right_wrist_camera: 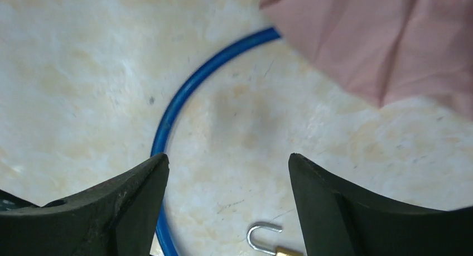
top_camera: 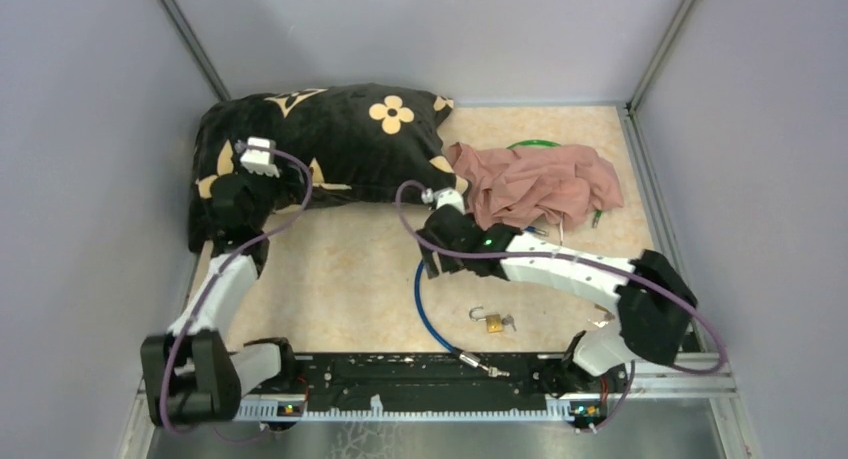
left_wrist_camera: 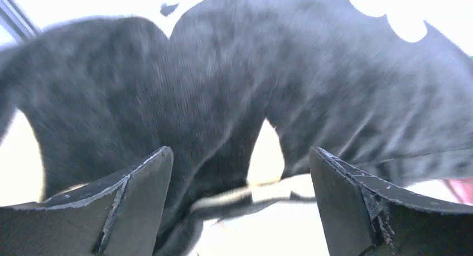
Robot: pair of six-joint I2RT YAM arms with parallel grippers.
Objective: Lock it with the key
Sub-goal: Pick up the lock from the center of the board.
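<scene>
So, nothing's been grabbed yet. The right gripper (right_wrist_camera: 227,158) is held with its jaws spread apart over the table, just beside the blue cable (right_wrist_camera: 184,100). The padlock (top_camera: 493,322) can be seen lying near the front edge, shackle popped open. What looks like the key (top_camera: 510,324) sits at its side, though whether it's inserted can't be told. The left gripper (left_wrist_camera: 240,150) is spread wide too, up close to the pillow (top_camera: 330,144). It'd be judged as the reaching stage. Next, the right gripper needs to be brought down over the padlock.
</scene>
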